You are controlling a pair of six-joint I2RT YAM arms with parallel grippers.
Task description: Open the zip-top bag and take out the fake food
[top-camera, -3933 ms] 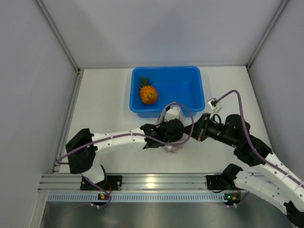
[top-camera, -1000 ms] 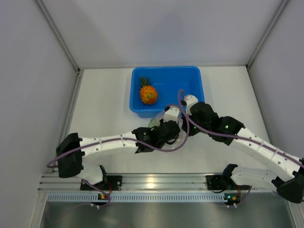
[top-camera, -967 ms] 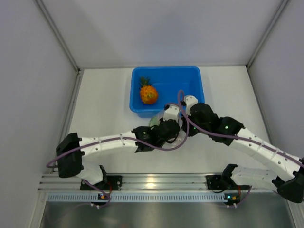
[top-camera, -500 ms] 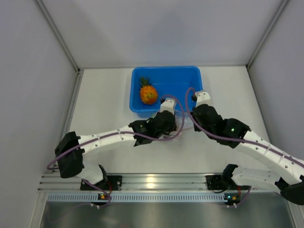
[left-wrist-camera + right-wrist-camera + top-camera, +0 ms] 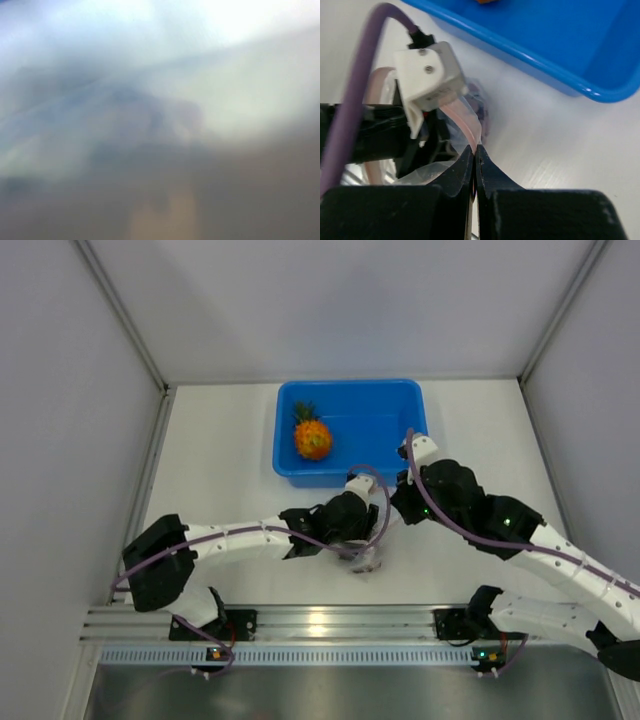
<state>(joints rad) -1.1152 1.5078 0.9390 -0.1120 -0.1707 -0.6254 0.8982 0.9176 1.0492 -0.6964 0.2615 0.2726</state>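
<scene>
Nearest, the zip-top bag [image 5: 366, 560] sits between the two grippers, just ahead of the arm bases. The right gripper [image 5: 474, 148] is pinched closed on its pink zip strip [image 5: 465, 117]. The left gripper [image 5: 356, 538] is at the bag too, but its wrist view is a blur, so I cannot tell its grip. Something dark inside is probably the grape bunch [image 5: 479, 106]. Farther back, the pineapple [image 5: 312, 438] lies in the blue tub [image 5: 400, 405]. One piece looks out, with the others still to come.
</scene>
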